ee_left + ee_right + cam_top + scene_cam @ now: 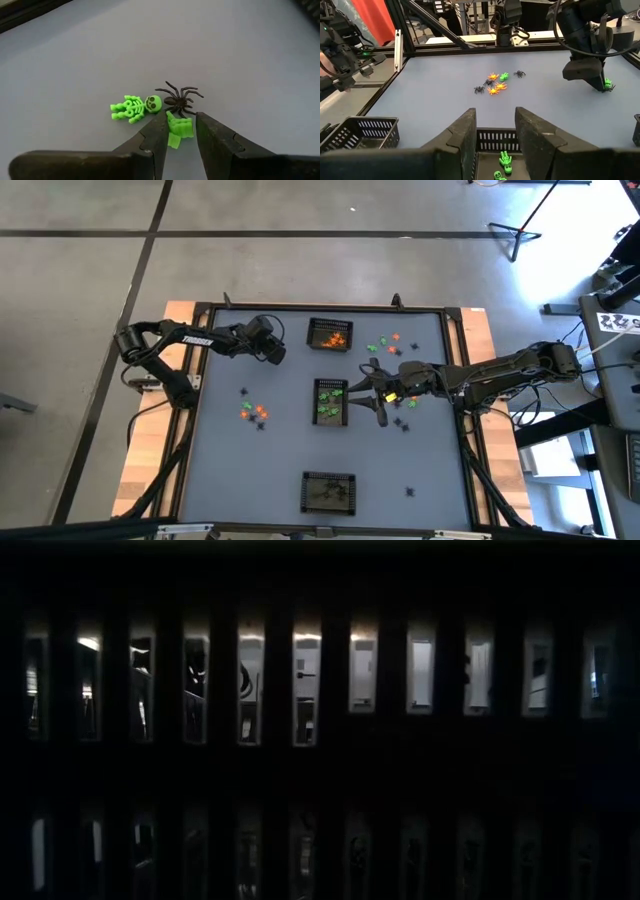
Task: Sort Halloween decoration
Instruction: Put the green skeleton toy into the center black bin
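The grey worktop (430, 470) is filling the middle of the overhead frame, both arms reaching in from the sides. Three black mesh baskets are sitting in a column down the centre: top basket (330, 335) with orange trinkets, middle basket (331, 401) with green ones, bottom basket (329, 491) with dark bits in it, can't tell what.

The right hand (372, 392) is hanging at the middle basket's right edge; in its own wrist view the fingers are standing apart with nothing between them, green trinkets (504, 162) lying in the basket right below. Looks like a drop just done or about to finish, only a guess.

The left hand (272, 340) is sitting in the upper left of the worktop, just left of the top basket. Its wrist view is showing the fingers (155, 137) slightly apart, straddling a small green piece (179, 131); can't tell if they are gripping it yet. Straight ahead of the tips, touching each other, a black spider (179, 99) and a green skeleton (134, 108) are lying flat, skeleton's long axis running across the hand's line, skull end next to the spider.

Loose trinkets are still waiting: a mixed cluster (254, 411) left of centre, nearer the left arm, and a scatter (385, 344) upper right of centre, nearer the right arm. One dark piece (409, 492) is lying alone lower right.

The low view is too dark, showing nothing useful.
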Robot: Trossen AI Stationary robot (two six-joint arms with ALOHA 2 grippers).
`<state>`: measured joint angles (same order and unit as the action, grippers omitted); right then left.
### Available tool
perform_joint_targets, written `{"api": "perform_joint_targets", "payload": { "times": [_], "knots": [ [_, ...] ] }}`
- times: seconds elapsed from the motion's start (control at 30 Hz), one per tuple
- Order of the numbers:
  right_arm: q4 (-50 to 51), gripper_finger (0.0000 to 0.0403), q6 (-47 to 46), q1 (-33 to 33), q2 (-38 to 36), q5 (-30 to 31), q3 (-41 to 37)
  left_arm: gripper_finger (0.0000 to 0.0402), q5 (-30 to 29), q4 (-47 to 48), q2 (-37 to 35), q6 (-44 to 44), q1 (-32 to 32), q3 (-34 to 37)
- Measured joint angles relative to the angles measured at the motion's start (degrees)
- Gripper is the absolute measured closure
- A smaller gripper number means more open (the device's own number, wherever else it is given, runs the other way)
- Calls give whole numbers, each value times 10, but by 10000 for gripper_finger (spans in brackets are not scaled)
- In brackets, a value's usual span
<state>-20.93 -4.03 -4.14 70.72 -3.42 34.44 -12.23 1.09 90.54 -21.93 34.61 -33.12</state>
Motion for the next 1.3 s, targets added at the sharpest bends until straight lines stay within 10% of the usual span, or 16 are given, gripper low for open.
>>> {"api": "perform_joint_targets", "payload": {
  "times": [0.3,0.93,1.3],
  "knots": [
    [1,269,0,0,0,0,0,393,2,-3,0,10,-2,1],
    [13,269,0,0,0,0,0,401,1,34,-137,9,-89,5],
    [10,269,-2,0,0,0,0,296,-28,130,-135,-24,-58,4]
  ]
}}
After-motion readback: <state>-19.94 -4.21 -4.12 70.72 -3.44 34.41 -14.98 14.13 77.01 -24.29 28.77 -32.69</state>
